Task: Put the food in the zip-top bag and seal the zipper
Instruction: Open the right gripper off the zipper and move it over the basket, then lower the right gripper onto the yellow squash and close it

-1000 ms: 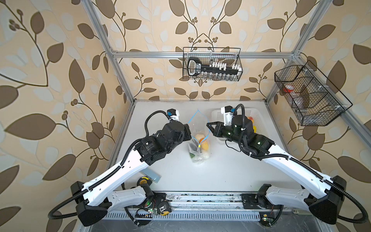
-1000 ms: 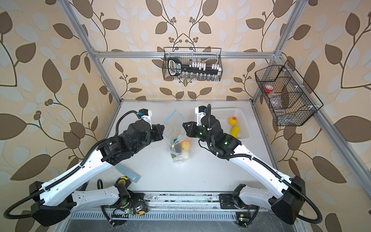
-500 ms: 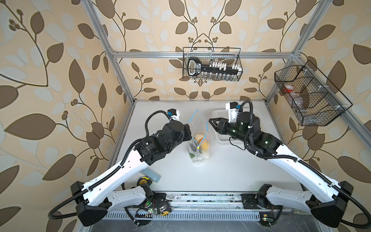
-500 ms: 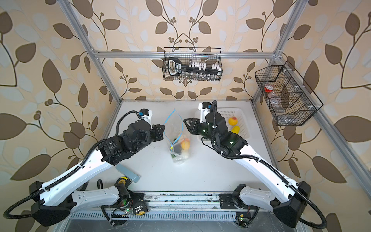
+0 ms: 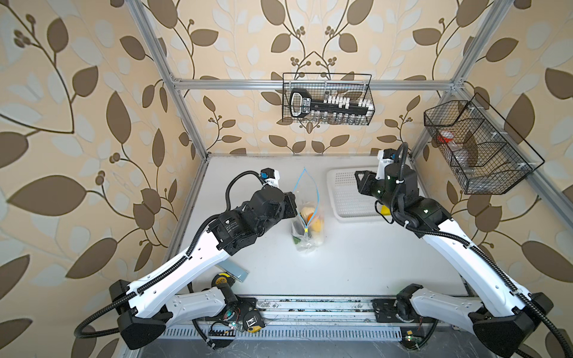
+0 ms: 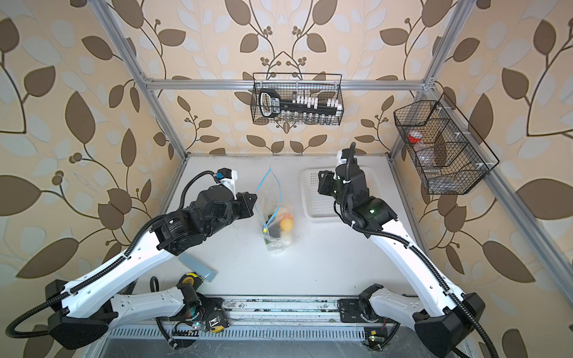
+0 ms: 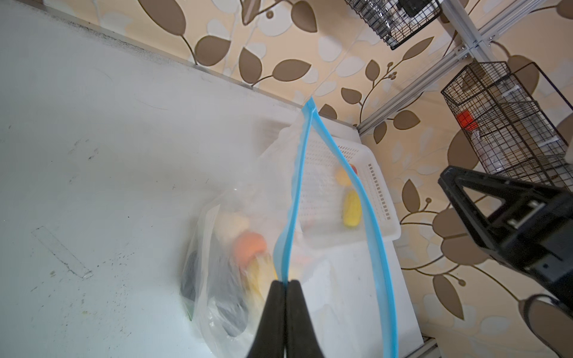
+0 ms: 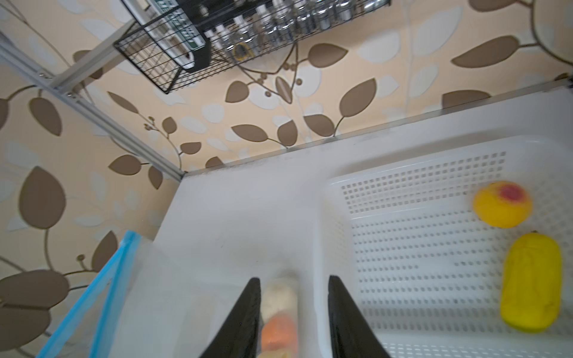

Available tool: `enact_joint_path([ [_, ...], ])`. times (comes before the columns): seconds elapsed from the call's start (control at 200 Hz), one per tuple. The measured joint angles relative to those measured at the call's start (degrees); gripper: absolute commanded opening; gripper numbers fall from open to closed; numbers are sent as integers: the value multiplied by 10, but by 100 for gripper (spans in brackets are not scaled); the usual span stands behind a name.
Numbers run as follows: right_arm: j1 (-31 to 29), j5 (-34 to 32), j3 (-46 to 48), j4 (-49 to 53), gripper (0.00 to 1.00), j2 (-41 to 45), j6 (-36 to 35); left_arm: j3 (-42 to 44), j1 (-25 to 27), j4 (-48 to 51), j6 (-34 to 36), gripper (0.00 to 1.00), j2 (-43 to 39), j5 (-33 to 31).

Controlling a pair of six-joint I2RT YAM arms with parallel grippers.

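We hold the zipper [image 7: 296, 201] pinched in the left claw [image 7: 284, 283] to keep the zip-top bag [image 5: 310, 245] gaping; the right claw [image 8: 292, 279], released, hovers by the basket [image 8: 418, 257] holding corn [image 8: 530, 282].

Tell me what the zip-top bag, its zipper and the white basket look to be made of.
The zip-top bag looks like thin clear plastic film, glossy: it crinkles and is see-through. The zipper seems a light-blue plastic strip, smoother and probably stiffer, since it holds a curve. The white basket is likely rigid moulded plastic with a matte finish and regular rows of small holes.
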State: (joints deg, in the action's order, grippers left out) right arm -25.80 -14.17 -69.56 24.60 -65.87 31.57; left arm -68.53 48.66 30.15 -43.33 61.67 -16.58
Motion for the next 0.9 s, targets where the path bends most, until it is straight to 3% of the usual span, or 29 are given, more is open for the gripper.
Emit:
enact_joint_path([
  [0.445, 120, -56, -39, 82, 40, -120, -99, 0, 0, 0, 19, 0, 4, 28],
  [0.9, 251, -56, -122, 122, 46, -333, -111, 3, -2, -1, 28, 0, 9, 43],
])
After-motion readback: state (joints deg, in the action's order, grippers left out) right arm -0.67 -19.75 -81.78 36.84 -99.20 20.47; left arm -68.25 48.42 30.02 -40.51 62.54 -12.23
